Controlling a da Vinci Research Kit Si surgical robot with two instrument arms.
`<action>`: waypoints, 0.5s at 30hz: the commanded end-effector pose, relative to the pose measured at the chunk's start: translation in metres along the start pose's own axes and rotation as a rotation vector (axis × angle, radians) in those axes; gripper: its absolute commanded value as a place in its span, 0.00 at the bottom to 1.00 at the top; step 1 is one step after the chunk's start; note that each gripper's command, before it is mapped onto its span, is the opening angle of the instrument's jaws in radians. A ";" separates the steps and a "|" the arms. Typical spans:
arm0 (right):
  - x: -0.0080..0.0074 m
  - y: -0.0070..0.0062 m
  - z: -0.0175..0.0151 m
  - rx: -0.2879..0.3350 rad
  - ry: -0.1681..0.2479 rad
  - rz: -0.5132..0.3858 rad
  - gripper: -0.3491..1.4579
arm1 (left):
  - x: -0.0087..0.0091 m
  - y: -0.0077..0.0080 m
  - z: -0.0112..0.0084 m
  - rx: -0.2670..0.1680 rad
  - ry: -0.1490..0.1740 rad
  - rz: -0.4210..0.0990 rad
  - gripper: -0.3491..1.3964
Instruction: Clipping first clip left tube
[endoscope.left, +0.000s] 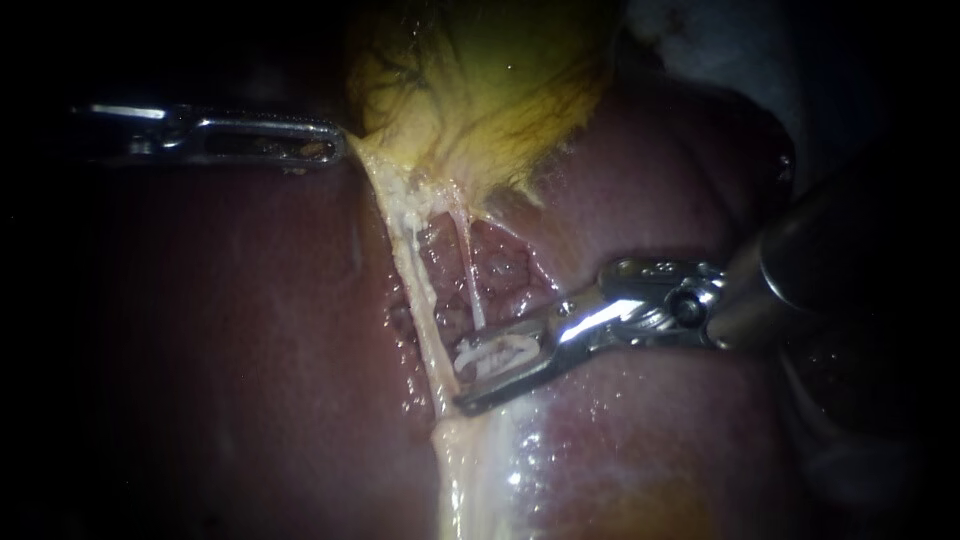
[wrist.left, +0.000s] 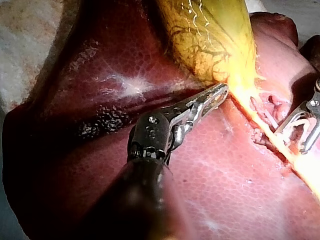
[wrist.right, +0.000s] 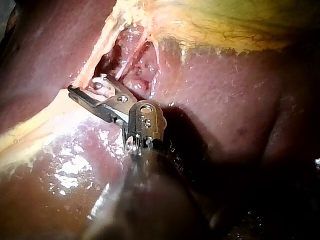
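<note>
Endoscope first: my left instrument (endoscope.left: 335, 145) comes in at the upper left of the frame, jaws pressed together on the pale lower edge of the gallbladder (endoscope.left: 480, 80), and the tissue tents toward the tip. The yellow gallbladder fills the top middle, with dark red liver (endoscope.left: 250, 330) all around. From its lower end the left tube (endoscope.left: 412, 280) runs down the middle of the frame as a pale band, with a thinner strand (endoscope.left: 468, 270) just to its right. My right instrument (endoscope.left: 460, 378) enters from the right edge, jaws standing apart, with a white clip (endoscope.left: 495, 352) seated between them and touching both. The jaw tips sit right against the left tube in the lower middle, but I can't tell whether the tube is actually inside the clip. Left wrist view: my left instrument (wrist.left: 220, 92) has its jaws together right where the gallbladder (wrist.left: 210, 35) narrows, biting that yellow edge, with liver (wrist.left: 215, 185) under the shaft. Beyond its tip my right instrument (wrist.left: 290, 141) shows as a fork – wide apart, with the clip (wrist.left: 299, 121) as a white loop inside and the pale band passing just by the tips. Right wrist view: my right instrument (wrist.right: 85, 87) reaches ahead to the pale band, with the clip (wrist.right: 99, 84) a small white bit between the jaws – the lower jaw lies against the band and the raw red pocket is just beyond.
</note>
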 end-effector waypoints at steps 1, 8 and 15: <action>0.0000 0.0003 0.0000 0.002 0.002 0.000 0.46 | 0.0000 0.0000 0.0000 0.000 0.000 0.000 0.00; 0.0002 0.0017 -0.0001 0.032 0.027 -0.003 0.47 | 0.0000 0.0000 0.0000 0.000 0.000 0.000 0.00; 0.0004 0.0021 0.0009 0.060 0.044 -0.006 0.47 | 0.0000 0.0000 0.0000 0.000 0.000 0.000 0.00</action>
